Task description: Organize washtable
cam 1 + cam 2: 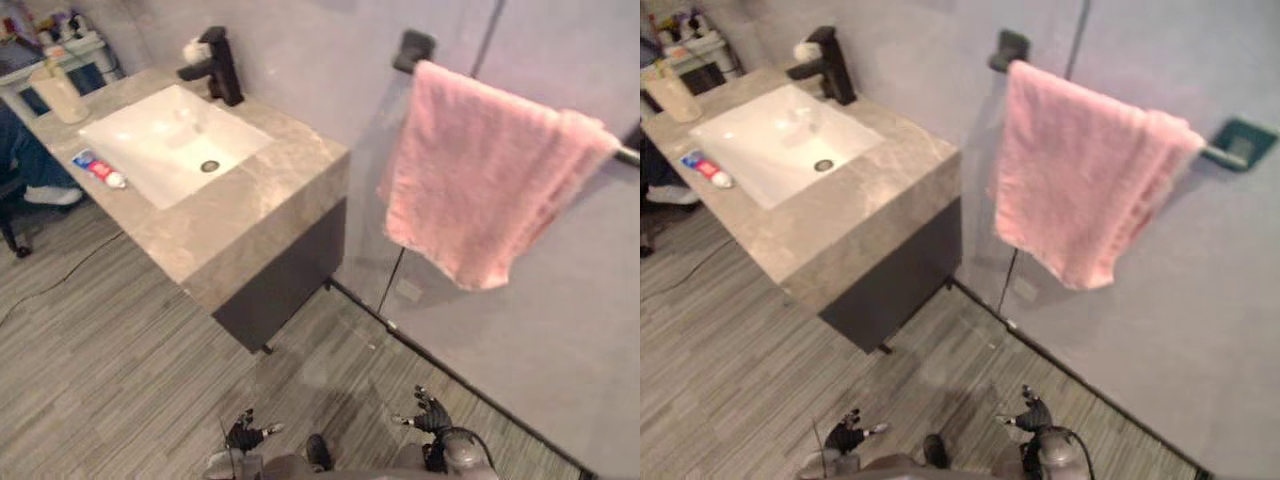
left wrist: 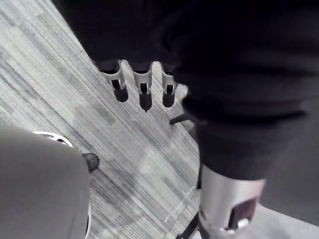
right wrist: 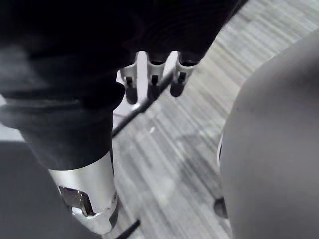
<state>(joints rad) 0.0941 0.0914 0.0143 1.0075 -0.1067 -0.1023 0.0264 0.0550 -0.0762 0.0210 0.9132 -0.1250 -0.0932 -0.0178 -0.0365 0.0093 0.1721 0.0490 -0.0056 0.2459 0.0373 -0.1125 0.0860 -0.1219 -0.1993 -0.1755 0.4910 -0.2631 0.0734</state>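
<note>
Two hands hang low over the grey plank floor [image 1: 100,350], well apart from the counter: the left hand [image 1: 243,432] and the right hand [image 1: 428,412] show at the near edge of the head views. In the left wrist view the fingers [image 2: 144,92] run straight and loose with nothing under them. The right hand's fingers [image 3: 154,82] look the same, so both hands are spread and hold nothing.

The counter [image 1: 250,215] is a block of mottled beige-grey stone over a dark cabinet front [image 1: 285,275], set against a pale grey wall [image 1: 320,60]. A white rectangular basin [image 1: 150,130] is sunk into its top, with a dark drain [image 1: 209,166] near the middle. A black faucet [image 1: 222,68] stands at the basin's wall side with a small white thing [image 1: 193,48] resting on it — what it is cannot be told. A toothpaste tube [image 1: 100,168], blue, red and white, lies flat on the stone just beside the basin's outer edge. A pale cream bottle [image 1: 60,92] stands upright at the far end of the counter. To the right, a pink towel [image 1: 480,175] hangs folded over a dark rail [image 1: 412,48] on the wall.
</note>
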